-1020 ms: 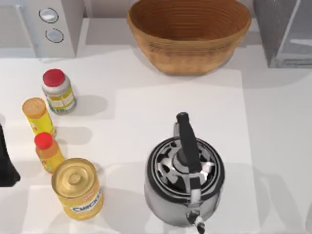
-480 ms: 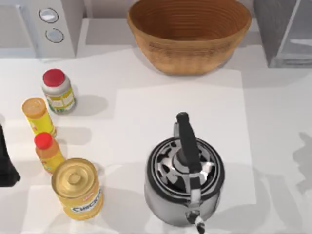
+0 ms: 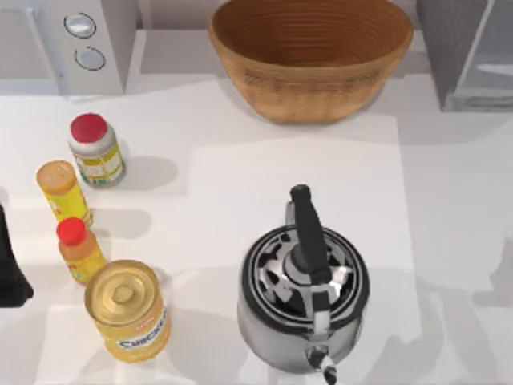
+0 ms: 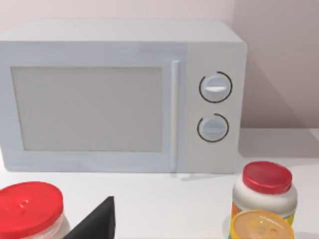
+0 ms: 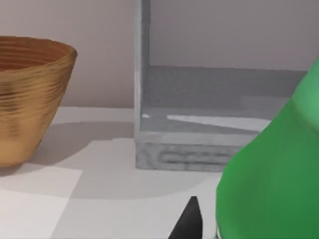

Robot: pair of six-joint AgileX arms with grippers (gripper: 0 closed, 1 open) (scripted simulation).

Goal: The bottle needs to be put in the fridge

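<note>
Closest in the right wrist view, clamped by the right gripper and rising close before its camera: the green bottle, with one dark fingertip pressed against its side. Held outside the fridge, apart from it and facing its opened compartment. Parked at the tabletop's left edge: the left arm; seen low in its own wrist view, the left gripper, whether released or clenched impossible to tell. Near the front edge, about the middle: a steel kettle with a black handle, spout turned toward that edge. Toward the front left corner: a yellow can, standing upright. Just behind it, nearly touching: a small orange bottle with a red cap. Farther back along the left edge: a yellow-lidded tub, then a white jar with a red lid, each near the next but apart. At the back left corner: a white microwave with two round knobs, door closed in the left wrist view. At the back edge, in the middle: a wicker basket, wide and open-topped. At the back right corner: the dark grey fridge, well apart from the kettle and just beside the basket.
</note>
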